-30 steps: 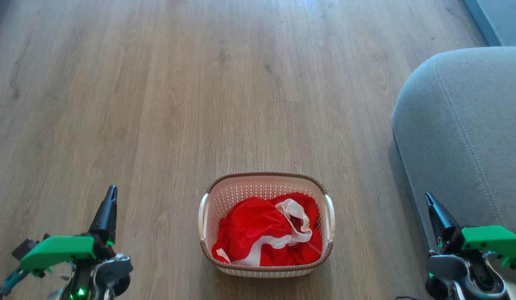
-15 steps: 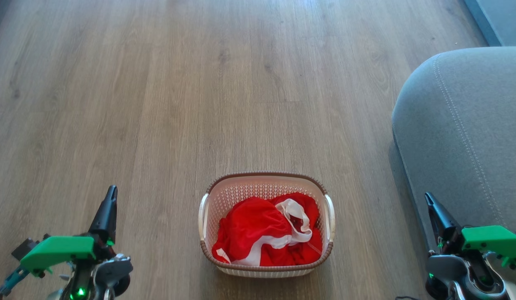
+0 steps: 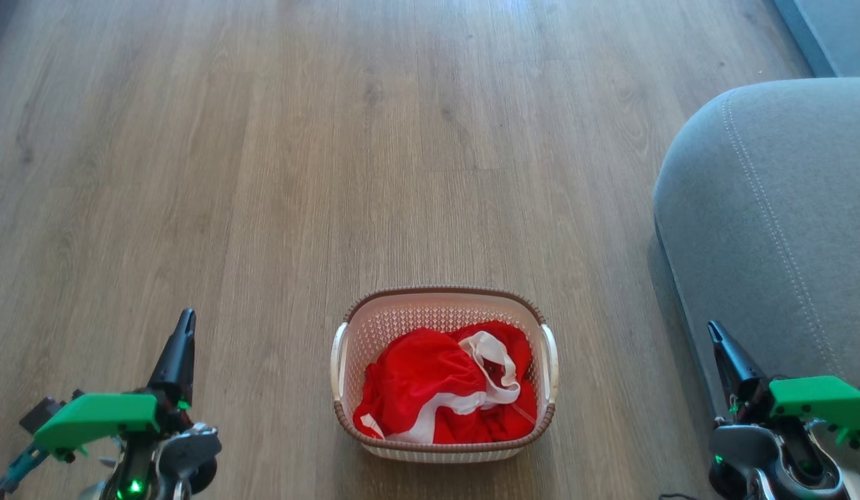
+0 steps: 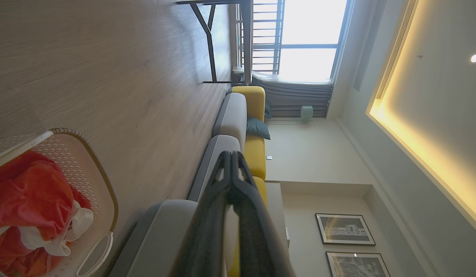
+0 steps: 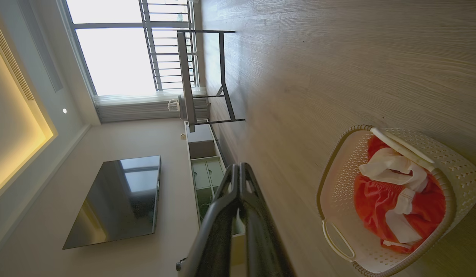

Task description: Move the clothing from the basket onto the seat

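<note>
The cream basket (image 3: 444,304) with a brown rim stands on the wooden floor straight ahead, and red clothing (image 3: 430,385) with white bands is heaped inside it. The grey seat (image 3: 770,229) fills the right side of the head view. My left gripper (image 3: 187,314) is shut and empty, well left of the basket. My right gripper (image 3: 712,326) is shut and empty too, at the seat's near edge. The left wrist view catches the basket (image 4: 103,184), the clothing (image 4: 30,192) and my shut left gripper (image 4: 231,154). The right wrist view has the basket (image 5: 338,169), the clothing (image 5: 376,200) and my shut right gripper (image 5: 238,166).
Wooden floor (image 3: 333,139) stretches ahead and to both sides of the basket. A dark-framed table (image 5: 207,77) stands far off by the window. A long grey and yellow sofa (image 4: 238,115) runs along the wall. A dark screen (image 5: 119,196) hangs on the opposite wall.
</note>
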### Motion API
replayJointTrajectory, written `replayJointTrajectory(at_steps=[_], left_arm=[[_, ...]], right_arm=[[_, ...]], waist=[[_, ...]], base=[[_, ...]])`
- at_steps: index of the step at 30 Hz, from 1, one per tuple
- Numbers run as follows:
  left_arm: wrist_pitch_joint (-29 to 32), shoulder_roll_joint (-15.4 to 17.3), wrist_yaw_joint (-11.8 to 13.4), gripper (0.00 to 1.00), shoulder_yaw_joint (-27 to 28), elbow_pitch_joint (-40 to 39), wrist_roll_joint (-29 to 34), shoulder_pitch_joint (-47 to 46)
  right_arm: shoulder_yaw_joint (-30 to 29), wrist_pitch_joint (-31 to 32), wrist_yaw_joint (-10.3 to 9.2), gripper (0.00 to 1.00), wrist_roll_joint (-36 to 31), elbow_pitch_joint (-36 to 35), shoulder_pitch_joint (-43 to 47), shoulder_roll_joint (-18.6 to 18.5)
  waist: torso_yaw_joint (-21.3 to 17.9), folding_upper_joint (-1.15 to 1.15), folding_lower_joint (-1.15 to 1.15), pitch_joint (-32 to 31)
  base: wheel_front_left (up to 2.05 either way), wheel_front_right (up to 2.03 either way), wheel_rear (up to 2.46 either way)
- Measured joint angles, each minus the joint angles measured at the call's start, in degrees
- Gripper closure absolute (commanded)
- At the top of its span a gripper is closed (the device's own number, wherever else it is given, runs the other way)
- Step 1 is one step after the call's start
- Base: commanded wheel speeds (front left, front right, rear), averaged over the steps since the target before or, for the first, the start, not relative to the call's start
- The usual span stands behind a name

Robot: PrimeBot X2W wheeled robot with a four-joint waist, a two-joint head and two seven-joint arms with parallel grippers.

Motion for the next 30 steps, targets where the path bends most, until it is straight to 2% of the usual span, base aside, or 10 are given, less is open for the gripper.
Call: replayJointTrajectory(at_steps=[1, 2, 4, 5, 6, 9, 22, 30], left_arm=[[0.0, 0.0, 0.0, 1.0, 0.0, 0.0, 0.0, 0.0], [0.0, 0.0, 0.0, 0.0, -0.1, 0.5, 0.0, 0.1], [0.0, 0.0, 0.0, 0.0, -0.2, 2.1, 0.0, 1.1], [0.0, -0.1, 0.0, 1.0, -0.2, 3.1, 0.0, 2.0], [0.0, -0.1, 0.0, 0.0, -0.2, 4.0, 0.0, 2.8], [-0.1, -0.2, 0.0, 0.0, -0.3, 5.4, 0.0, 4.7], [-2.2, -0.2, 0.0, 0.0, -1.9, 5.5, 1.8, 2.7], [-3.6, 0.1, 0.0, 0.0, -2.4, 5.5, 6.3, 0.8]], right_arm=[[0.0, 0.0, 0.0, 1.0, 0.0, 0.0, 0.0, 0.0], [0.1, 0.0, 0.0, 0.0, 0.0, 0.4, 0.1, 0.0], [0.2, -0.1, 0.0, 0.0, 0.0, 2.0, 0.9, 0.4], [0.3, -0.1, 0.0, 1.0, 0.0, 2.9, 1.5, 0.5], [0.3, -0.1, 0.0, 0.0, 0.0, 3.9, 2.2, 0.6], [0.5, -0.1, 0.0, 0.0, 0.0, 5.0, 3.8, 0.8], [3.2, -2.1, 0.0, 0.0, -2.1, 5.5, 1.1, 0.5], [5.6, -3.7, 0.0, 0.0, -5.0, 6.3, -1.0, 0.0]], waist=[[0.0, 0.0, 0.0, 0.0], [0.0, 0.0, 0.0, 0.0], [0.0, 0.0, 0.0, 0.0], [0.0, 0.0, 0.0, 0.0], [0.0, 0.0, 0.0, 0.0], [0.0, 0.0, 0.0, 0.0], [0.0, 0.0, 0.0, 0.2], [0.0, 0.0, 0.0, 0.3]], base=[[0.0, 0.0, 0.0], [0.0, 0.0, 0.0], [0.0, 0.0, 0.0], [0.0, 0.0, 0.0], [0.0, 0.0, 0.0], [0.0, 0.0, 0.0], [0.0, 0.0, 0.0], [0.0, 0.0, 0.0]])
